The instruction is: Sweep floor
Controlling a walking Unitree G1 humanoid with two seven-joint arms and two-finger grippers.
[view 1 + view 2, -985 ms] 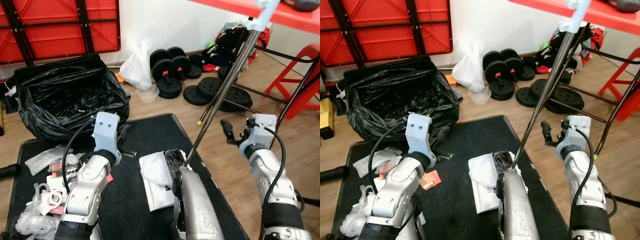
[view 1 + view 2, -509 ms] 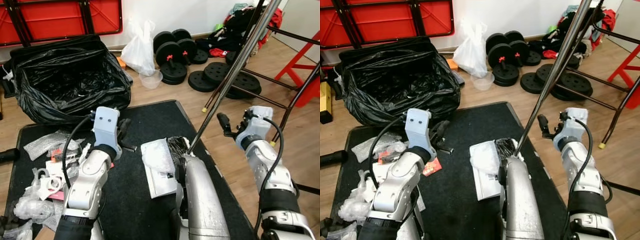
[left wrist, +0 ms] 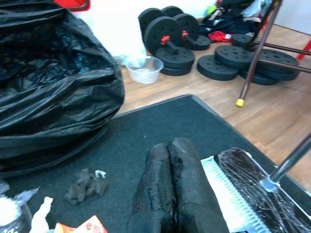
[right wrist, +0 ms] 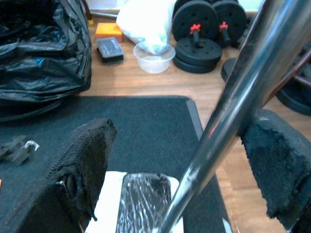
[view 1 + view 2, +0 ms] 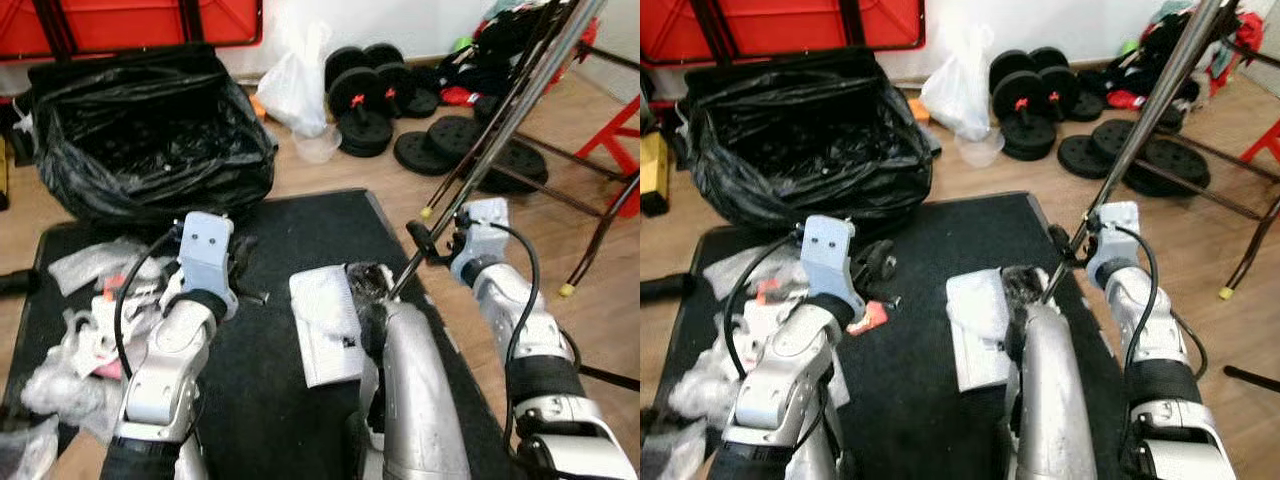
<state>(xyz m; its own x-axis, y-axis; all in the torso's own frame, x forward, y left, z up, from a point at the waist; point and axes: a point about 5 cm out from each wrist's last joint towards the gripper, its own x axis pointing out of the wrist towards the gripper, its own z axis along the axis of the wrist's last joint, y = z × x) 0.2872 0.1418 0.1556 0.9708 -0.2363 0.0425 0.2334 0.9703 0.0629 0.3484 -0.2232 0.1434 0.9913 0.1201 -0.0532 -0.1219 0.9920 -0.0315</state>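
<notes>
Clearly little is swept: wrappers (image 5: 85,330) litter the mat (image 5: 300,230) left of the broom (image 5: 362,285). Left claw (image 3: 170,165), fingers pressed together and empty, hovers left of the broom. Right claw (image 4: 180,160) gapes around the broom's pole (image 4: 233,92), not yet clamped.

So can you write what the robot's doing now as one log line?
right gripper: open around broom handle | left gripper: shut, empty, above black mat | broom head: on mat

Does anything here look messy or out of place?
Yes. Crumpled plastic wrappers and scraps lie strewn over the black mat near the left claw, outside the black rubbish bag that stands open behind it.
</notes>
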